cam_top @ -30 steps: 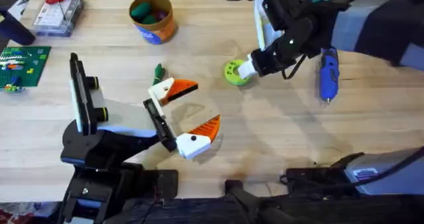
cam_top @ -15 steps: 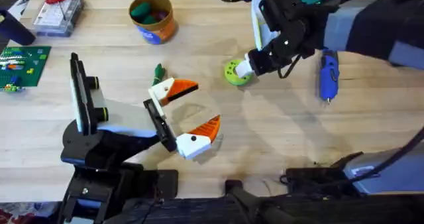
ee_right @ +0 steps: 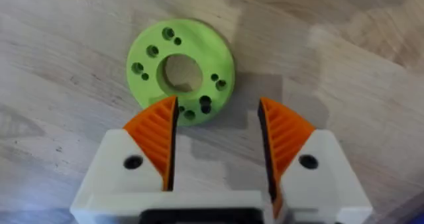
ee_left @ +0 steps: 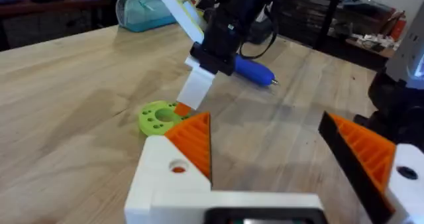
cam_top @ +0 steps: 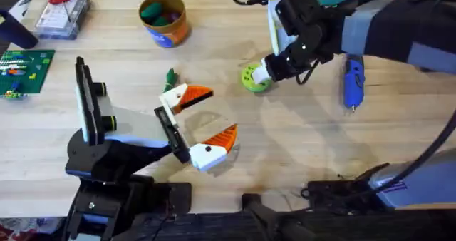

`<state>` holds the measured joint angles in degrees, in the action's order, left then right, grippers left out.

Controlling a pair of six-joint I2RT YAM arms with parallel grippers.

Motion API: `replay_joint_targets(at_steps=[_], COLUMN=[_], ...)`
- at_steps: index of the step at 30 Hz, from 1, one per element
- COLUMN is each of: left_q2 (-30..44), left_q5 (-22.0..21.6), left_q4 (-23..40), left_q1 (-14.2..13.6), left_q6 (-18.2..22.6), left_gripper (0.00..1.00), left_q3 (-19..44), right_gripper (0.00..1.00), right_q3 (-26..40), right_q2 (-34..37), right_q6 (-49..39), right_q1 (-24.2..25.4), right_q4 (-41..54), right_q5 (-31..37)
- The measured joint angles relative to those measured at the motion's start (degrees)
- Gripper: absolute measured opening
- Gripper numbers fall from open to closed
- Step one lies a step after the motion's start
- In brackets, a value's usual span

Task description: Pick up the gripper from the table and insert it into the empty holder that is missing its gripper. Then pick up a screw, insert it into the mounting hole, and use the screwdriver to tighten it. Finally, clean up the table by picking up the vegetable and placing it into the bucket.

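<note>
Shifted slightly toward 11 o'clock: our right gripper (ee_right: 215, 141), jaws parted moderately, empty, beside the green ring (cam_top: 252, 78). Left gripper (cam_top: 206, 123) wide, idle. Advice: we centre over the ring before closing. Screwdriver (cam_top: 353, 80) lies at 3 o'clock of the ring on the desk (cam_top: 299, 141).

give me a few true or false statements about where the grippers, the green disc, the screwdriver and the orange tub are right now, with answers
1. The right gripper is open, just above the green disc. True.
2. The screwdriver is held by the left gripper. False: it lies on the table, and the left gripper is open and holds nothing.
3. The tub holds toy pieces. True.
4. The disc has a centre hole and smaller holes around it. True.
5. The vegetable is in the tub. False: it lies on the table beside the left gripper.
</note>
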<state>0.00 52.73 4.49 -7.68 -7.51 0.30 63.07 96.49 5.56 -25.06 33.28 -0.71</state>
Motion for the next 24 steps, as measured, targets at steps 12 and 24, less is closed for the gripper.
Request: replay_joint_targets(at_steps=[12,24], left_q2=[-0.01,0.0], left_q5=[0.0,0.0], left_q4=[0.0,0.0], left_q1=[0.0,0.0], left_q6=[-0.01,0.0], left_gripper=[0.99,0.99], left_q3=[0.0,0.0], right_gripper=[0.492,0.35], right_q3=[0.0,0.0], right_q2=[0.0,0.0], right_q6=[-0.02,0.0], right_q1=[-0.65,-0.92], right_q4=[0.02,-0.12], right_q5=[-0.01,-0.02])
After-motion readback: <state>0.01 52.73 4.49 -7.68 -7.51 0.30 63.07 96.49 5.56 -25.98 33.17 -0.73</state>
